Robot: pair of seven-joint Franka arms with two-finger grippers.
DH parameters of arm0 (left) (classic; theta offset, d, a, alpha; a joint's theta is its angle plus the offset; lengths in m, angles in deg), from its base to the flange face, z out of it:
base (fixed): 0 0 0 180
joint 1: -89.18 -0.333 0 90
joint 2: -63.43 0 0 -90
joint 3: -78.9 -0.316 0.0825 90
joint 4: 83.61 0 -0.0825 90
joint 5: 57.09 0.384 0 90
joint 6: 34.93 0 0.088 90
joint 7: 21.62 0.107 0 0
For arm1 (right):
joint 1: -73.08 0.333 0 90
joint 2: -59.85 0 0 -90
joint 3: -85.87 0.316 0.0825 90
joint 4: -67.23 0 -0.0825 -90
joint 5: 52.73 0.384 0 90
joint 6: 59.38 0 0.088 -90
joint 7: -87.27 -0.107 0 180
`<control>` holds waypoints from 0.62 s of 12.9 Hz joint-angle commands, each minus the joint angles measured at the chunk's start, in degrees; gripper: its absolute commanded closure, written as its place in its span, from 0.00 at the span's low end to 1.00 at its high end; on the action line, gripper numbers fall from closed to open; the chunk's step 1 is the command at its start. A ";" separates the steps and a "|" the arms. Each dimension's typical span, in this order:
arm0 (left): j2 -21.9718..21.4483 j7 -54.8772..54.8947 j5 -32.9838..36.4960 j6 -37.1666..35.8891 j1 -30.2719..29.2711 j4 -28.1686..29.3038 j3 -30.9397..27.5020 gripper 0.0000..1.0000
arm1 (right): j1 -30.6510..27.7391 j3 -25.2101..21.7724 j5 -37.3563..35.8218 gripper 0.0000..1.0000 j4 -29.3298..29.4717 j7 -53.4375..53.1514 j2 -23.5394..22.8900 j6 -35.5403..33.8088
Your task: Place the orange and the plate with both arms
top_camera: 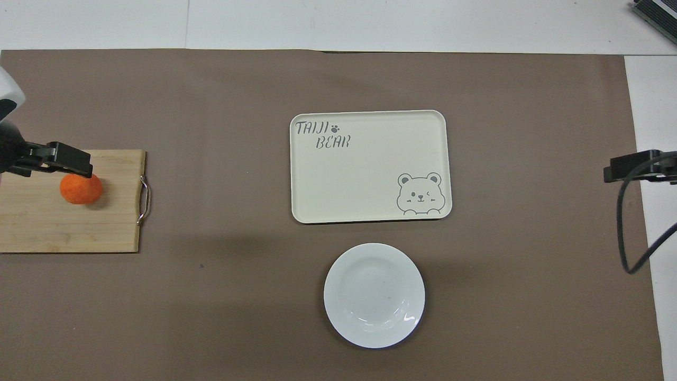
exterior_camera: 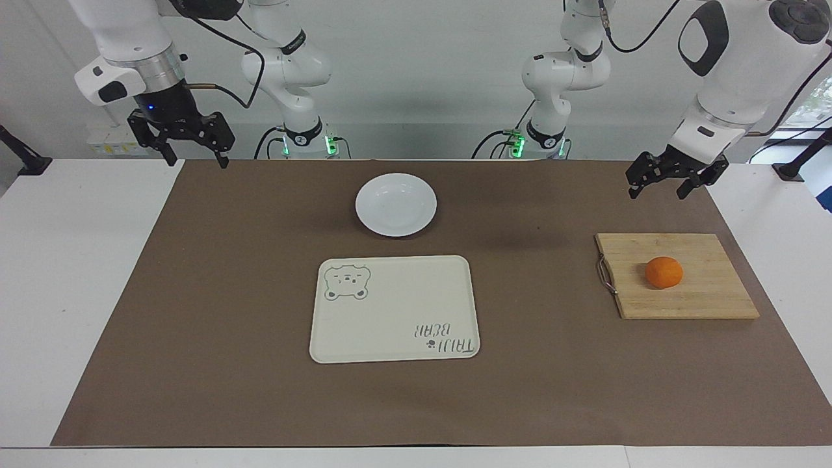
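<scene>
Orange sits on the cutting board below the released left hand, while the plate lies mid-desk, well apart from the released, waiting right hand, probably so each arm takes one.

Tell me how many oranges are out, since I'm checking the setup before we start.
1. The orange sits on the wooden cutting board at the left arm's end of the table. Nothing in view could hide another.
</scene>
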 commanded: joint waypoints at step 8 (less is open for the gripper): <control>0.21 0.23 -0.69 -0.35 0.31 -0.20 0.09 0.00 | -0.67 0.39 0.32 0.00 0.59 -1.08 -0.06 -0.42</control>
